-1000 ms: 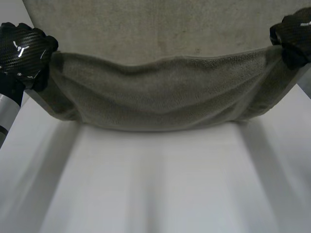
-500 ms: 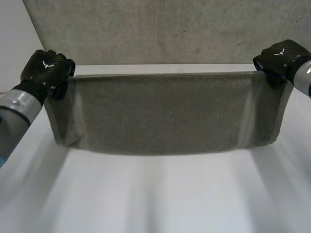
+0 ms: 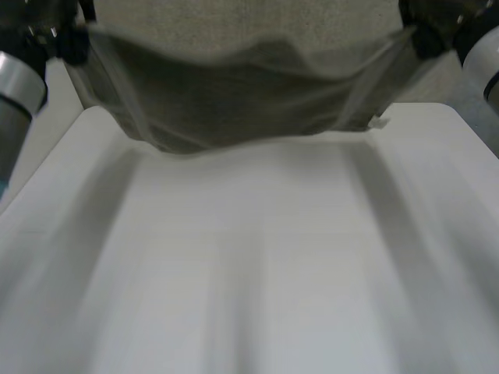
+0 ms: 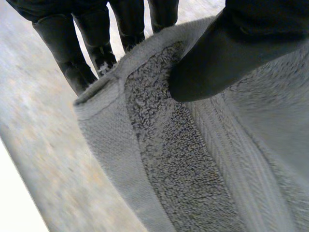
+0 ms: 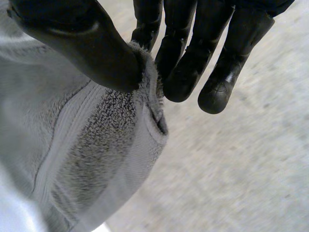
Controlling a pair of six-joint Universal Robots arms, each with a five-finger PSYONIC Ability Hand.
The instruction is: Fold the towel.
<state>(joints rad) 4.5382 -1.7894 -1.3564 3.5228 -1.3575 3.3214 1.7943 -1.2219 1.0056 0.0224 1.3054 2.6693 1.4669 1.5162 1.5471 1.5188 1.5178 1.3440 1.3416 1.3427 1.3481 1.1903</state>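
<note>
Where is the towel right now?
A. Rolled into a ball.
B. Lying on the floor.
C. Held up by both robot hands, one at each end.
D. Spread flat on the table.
C: the left hand and the right hand each pinch a corner of the towel, which sags between them above the table.

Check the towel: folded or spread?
Spread, held up. The left hand and right hand each pinch a top corner; the towel hangs between them, sagging, above the table.
</note>
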